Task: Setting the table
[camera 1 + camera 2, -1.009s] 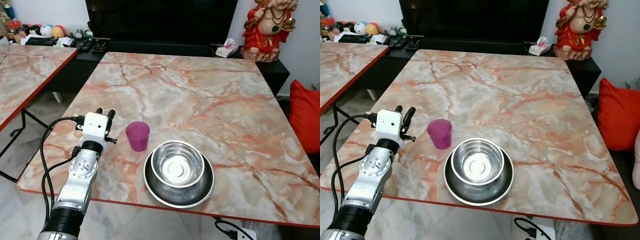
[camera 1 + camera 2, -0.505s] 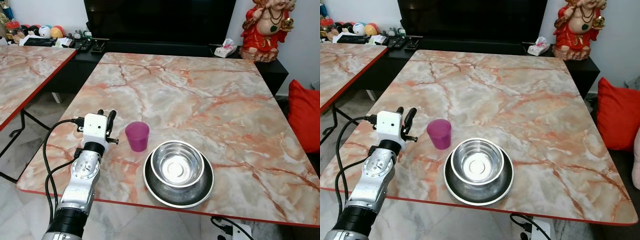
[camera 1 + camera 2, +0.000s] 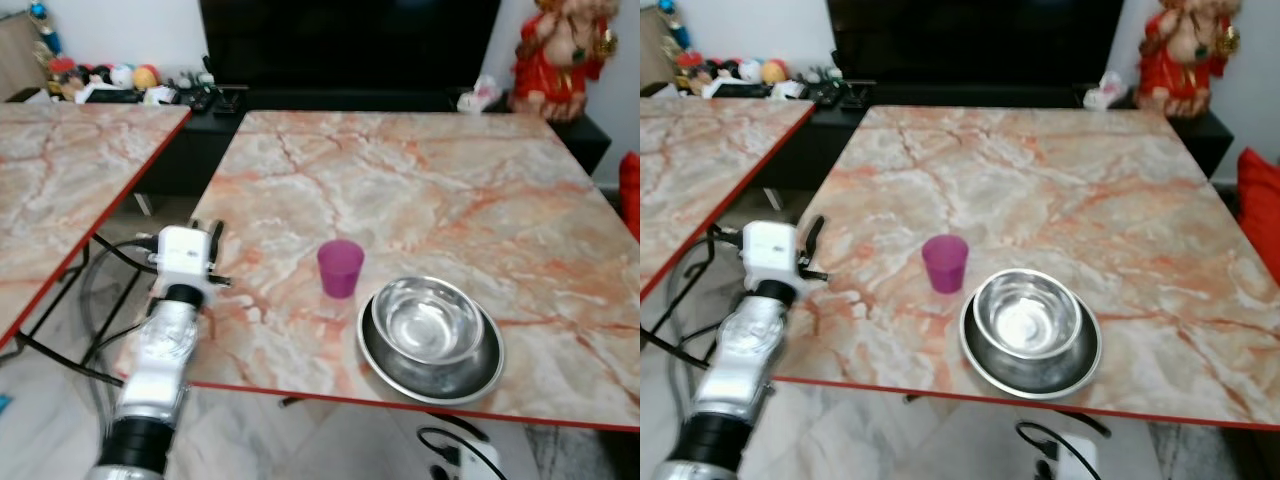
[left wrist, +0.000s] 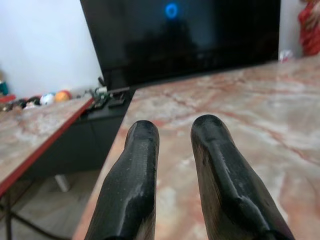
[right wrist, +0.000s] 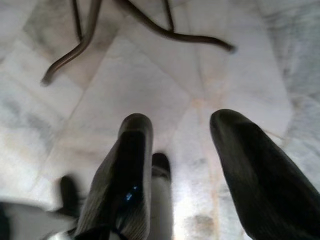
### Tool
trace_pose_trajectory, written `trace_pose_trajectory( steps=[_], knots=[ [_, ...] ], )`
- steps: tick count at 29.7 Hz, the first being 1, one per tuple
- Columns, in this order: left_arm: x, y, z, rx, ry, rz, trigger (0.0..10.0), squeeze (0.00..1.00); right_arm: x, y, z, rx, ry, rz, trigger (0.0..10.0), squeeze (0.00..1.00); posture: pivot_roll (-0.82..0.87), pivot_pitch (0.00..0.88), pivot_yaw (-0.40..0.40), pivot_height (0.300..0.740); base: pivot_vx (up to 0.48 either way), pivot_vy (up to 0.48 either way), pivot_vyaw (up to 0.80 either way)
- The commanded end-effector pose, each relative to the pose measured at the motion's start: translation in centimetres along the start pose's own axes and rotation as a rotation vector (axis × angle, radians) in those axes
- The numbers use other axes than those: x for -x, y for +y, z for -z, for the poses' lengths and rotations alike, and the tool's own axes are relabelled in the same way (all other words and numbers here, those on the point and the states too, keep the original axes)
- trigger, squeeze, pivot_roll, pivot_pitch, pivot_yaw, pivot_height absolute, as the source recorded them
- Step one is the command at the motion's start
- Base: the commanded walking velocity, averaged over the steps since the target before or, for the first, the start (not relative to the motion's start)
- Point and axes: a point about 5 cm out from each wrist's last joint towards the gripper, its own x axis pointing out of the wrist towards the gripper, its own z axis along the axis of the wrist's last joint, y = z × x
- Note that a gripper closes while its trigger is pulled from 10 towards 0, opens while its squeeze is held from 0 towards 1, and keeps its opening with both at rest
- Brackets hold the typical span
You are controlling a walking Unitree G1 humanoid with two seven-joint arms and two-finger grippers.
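Head views: a marble table (image 3: 420, 180) carries a purple cup (image 3: 340, 267) and, just beside it toward the robot's right, a steel bowl (image 3: 427, 320) nested in a wider steel dish (image 3: 385, 368). The left gripper (image 3: 205, 232) is raised over the table's left edge, its two black fingers pointing away from the robot; the cup stands well to the right of the jaws and slightly nearer the robot, apart from them, and the bowl lies farther right still. A second marble table (image 3: 700, 170) stands to the left, a dark television cabinet (image 3: 970, 95) behind, and a red figurine (image 3: 1185, 50) at the far right corner. Left wrist view: the fingers (image 4: 132, 185) stand a narrow gap apart with nothing between them; beyond their tips lie the table edge and the black screen (image 4: 180, 35). Right wrist view: the right gripper (image 5: 180, 145) points down at a pale tiled floor (image 5: 150, 75), jaws moderately apart and empty, with thin metal table legs (image 5: 150, 25) beyond the tips.
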Motion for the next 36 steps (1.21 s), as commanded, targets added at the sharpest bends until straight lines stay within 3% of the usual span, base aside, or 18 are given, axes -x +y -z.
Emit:
trace_pose_trajectory(
  steps=[1,36],
  knots=[
    [0.0,1.1,-0.2,-0.013,-0.008,-0.025,10.0,0.0,-0.1,1.1,-0.2,-0.006,-0.009,-0.027,10.0,0.0,0.1,0.0,-0.018,0.74,0.0,0.48,0.0],
    [-0.2,1.4,-1.4,-0.01,-0.037,-0.058,10.0,0.0,-0.2,2.4,-0.7,0.04,-0.016,-0.084,10.0,0.0,0.13,0.0,-0.031,0.74,0.0,0.48,0.02]
  ],
)
